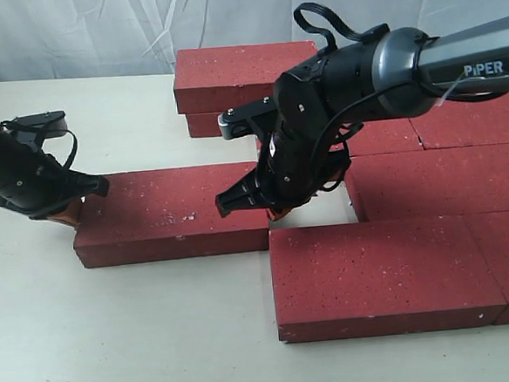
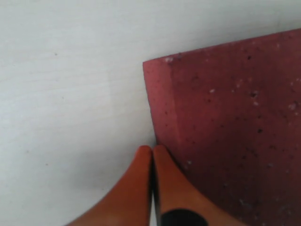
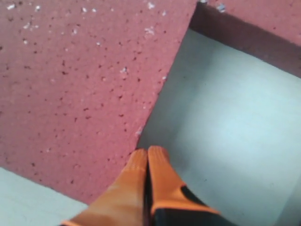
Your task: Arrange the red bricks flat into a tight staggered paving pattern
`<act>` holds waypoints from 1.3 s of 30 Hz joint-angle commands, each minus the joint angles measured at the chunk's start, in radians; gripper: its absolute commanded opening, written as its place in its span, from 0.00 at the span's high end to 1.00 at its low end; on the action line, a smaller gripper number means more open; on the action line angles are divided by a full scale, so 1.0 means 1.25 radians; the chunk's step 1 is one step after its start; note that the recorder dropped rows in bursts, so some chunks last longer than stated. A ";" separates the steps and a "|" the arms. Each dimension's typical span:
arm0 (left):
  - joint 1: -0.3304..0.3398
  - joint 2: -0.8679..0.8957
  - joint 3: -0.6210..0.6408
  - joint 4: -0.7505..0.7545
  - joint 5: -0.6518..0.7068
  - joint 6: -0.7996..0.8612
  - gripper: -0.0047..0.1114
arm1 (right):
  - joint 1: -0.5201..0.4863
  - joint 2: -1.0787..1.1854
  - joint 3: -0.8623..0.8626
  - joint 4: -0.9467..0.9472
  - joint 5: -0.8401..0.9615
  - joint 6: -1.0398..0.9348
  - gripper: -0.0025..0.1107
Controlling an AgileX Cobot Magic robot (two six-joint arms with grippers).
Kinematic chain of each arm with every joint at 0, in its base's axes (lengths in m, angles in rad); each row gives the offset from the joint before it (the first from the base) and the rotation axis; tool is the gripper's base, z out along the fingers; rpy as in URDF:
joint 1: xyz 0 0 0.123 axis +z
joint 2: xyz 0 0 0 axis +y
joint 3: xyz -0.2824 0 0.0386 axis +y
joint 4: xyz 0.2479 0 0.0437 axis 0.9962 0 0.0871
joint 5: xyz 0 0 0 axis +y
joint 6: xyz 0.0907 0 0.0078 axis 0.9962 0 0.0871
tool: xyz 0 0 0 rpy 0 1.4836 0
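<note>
While the pale, smooth table (image 1: pixel 116 340) takes up most of the view, the red bricks (image 1: pixel 391 273) are rough matte slabs with white flecks. They're mostly packed flat on the right, with one loose brick (image 1: pixel 173 212) lying flat just left of them. Left gripper (image 2: pixel 152 157) and right gripper (image 3: pixel 147 160) are both orange-tipped and pinched fully together on nothing, parked at opposite ends of that loose brick.
</note>
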State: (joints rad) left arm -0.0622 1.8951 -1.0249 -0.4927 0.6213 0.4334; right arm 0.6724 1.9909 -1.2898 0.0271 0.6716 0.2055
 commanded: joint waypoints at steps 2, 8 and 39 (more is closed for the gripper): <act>0.000 0.000 -0.004 0.017 -0.004 -0.011 0.96 | -0.001 -0.001 -0.001 0.030 0.003 -0.023 0.98; 0.000 0.000 -0.004 0.004 -0.003 -0.011 0.96 | -0.001 -0.001 -0.001 0.018 0.006 -0.025 0.98; 0.000 0.000 -0.004 -0.058 0.014 -0.003 0.96 | -0.001 -0.001 -0.001 -0.049 -0.011 0.011 0.98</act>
State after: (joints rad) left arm -0.0599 1.8958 -1.0249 -0.5274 0.6327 0.4261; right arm 0.6724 1.9909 -1.2898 -0.0226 0.6844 0.2067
